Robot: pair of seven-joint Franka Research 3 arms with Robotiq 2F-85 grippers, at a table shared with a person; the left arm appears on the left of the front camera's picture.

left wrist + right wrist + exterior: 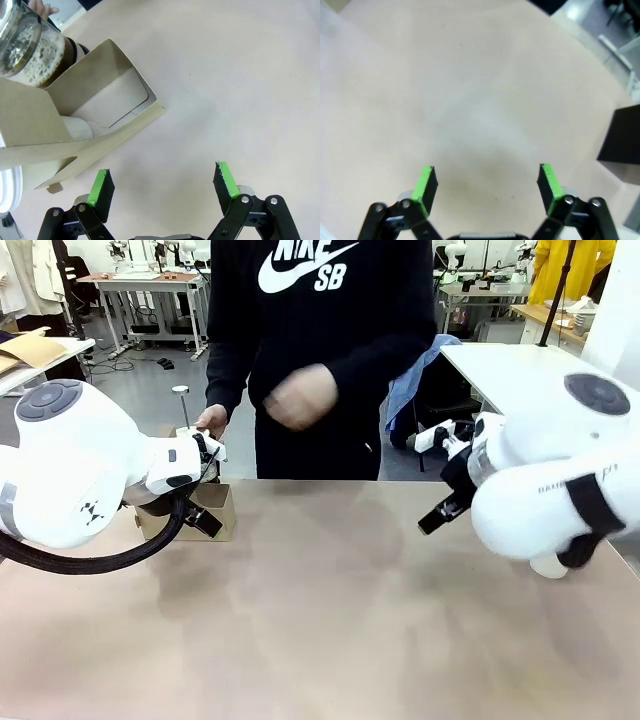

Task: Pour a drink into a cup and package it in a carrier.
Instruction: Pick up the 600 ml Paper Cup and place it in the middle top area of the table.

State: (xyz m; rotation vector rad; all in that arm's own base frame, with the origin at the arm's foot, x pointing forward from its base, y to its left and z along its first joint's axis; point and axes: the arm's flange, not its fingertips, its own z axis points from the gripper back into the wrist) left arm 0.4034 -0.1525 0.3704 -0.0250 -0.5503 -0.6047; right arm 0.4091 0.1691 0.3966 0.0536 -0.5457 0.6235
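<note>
- The table [330,620] is broad, beige and mostly bare in the middle.
- A person [320,330] in a black hoodie stands at the far side, one hand [212,420] low by the carrier.
- The left gripper [162,184] hangs over bare tabletop just beside the carrier, jaws spread wide, nothing between them.
- The right gripper [487,187] is likewise wide apart and empty, above bare table.
- The carrier [30,120], brown cardboard, sits at the table's far left; a white rounded shape [77,127] lies inside (cup or not, I cannot tell).
- A black box [622,140] stands off to one side.
- A glass jug [20,25] behind the carrier holds the drink [42,60], brown and frothy.
</note>
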